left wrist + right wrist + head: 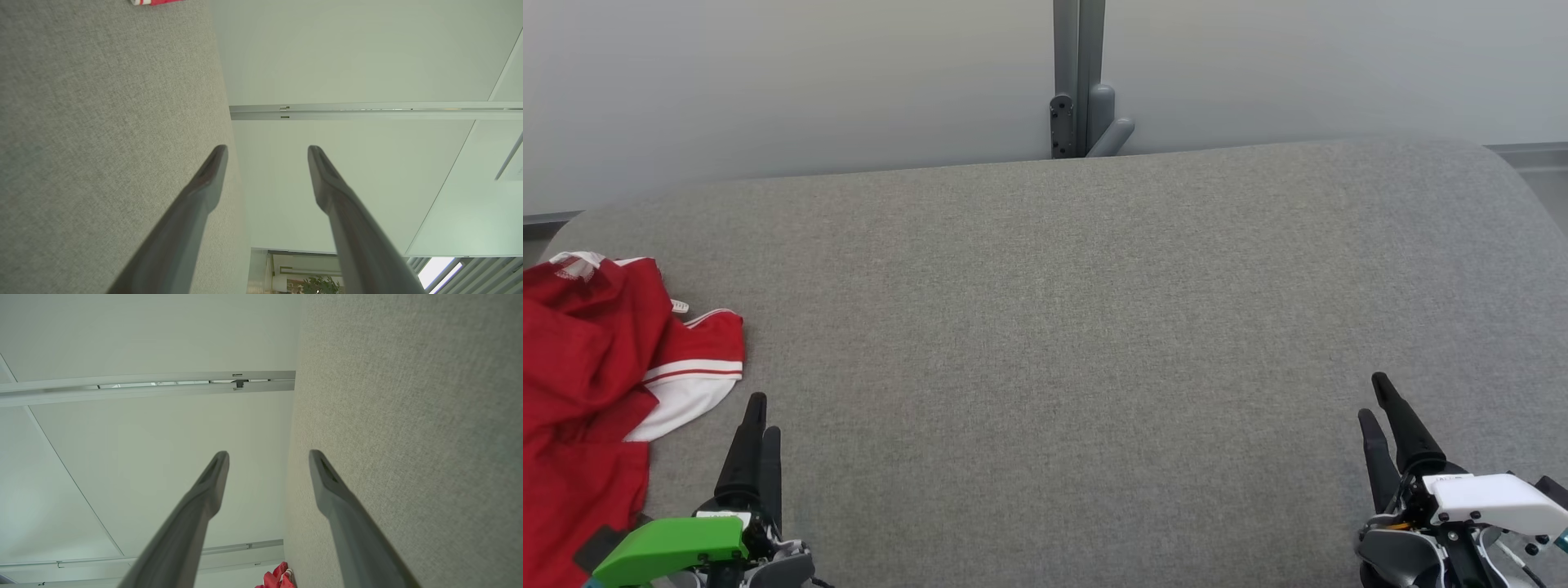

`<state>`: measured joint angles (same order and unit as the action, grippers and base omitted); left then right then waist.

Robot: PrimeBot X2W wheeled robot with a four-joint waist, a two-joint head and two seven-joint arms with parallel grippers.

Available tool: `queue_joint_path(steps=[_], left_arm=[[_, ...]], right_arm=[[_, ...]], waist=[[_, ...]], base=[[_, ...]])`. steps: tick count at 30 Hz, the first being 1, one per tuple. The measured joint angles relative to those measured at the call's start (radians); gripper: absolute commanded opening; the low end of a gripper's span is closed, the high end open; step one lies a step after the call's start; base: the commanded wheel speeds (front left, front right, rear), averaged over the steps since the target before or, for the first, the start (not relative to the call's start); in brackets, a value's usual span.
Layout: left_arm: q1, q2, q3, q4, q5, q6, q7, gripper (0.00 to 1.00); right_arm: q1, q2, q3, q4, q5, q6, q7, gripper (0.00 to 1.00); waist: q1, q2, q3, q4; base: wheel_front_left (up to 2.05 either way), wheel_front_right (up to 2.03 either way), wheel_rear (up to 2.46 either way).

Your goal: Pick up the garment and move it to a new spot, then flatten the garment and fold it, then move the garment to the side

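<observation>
Far left: red garment (588, 359), illegible tag (679, 306).

Bright, even light with faint shadows; the near fingers (184, 228) look soft, perhaps out of focus.

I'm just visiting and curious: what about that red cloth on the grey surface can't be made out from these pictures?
- Head view: the red garment runs off the left and bottom edges, crumpled; its full shape is unclear.
- Head view: its white label is too small to read.
- Wrist views: the frame edges cut it to a scrap.
</observation>
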<state>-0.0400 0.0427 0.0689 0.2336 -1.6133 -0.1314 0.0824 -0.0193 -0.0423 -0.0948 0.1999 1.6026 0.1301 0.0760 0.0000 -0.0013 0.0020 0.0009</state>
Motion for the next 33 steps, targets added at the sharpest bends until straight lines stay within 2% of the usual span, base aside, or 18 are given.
queue_joint_path(steps=[8,16,17,19,22,24,33], left_arm=[[0.004,0.000,-0.023,0.001,0.090,0.001,-0.039,1.00],[0.003,0.002,-0.045,-0.008,0.275,0.020,-0.072,1.00],[0.003,0.002,-0.045,-0.008,0.275,0.020,-0.072,1.00],[0.002,0.006,-0.057,-0.012,0.356,0.029,-0.085,1.00],[0.002,0.009,-0.065,-0.012,0.406,0.035,-0.093,1.00],[0.002,0.015,-0.077,-0.007,0.483,0.044,-0.103,1.00],[0.001,0.029,-0.104,0.020,0.656,0.054,-0.137,1.00]], right_arm=[[0.009,-0.006,0.011,-0.028,-0.119,0.000,-0.036,1.00],[0.009,-0.022,0.027,-0.067,-0.353,0.000,-0.072,1.00],[0.009,-0.022,0.027,-0.067,-0.353,0.000,-0.072,1.00],[0.009,-0.033,0.041,-0.074,-0.457,0.000,-0.084,1.00],[0.009,-0.035,0.050,-0.076,-0.519,0.000,-0.090,1.00],[0.009,-0.036,0.061,-0.078,-0.597,0.000,-0.102,1.00],[0.009,-0.036,0.077,-0.079,-0.773,0.000,-0.132,1.00]], waist=[[0.0000,0.0000,0.000,0.001],[0.0000,0.0001,0.001,0.002],[0.0000,0.0001,0.001,0.002],[0.0000,0.0000,0.001,0.003],[0.0000,0.0000,0.001,0.003],[0.0000,0.0000,0.002,0.004],[0.0000,0.0001,0.003,0.008]], base=[[0.00,0.00,0.00],[0.00,0.00,0.00],[0.00,0.00,0.00],[0.00,0.00,0.00],[0.00,0.00,0.00],[0.00,0.00,0.00],[0.00,0.00,0.00]])
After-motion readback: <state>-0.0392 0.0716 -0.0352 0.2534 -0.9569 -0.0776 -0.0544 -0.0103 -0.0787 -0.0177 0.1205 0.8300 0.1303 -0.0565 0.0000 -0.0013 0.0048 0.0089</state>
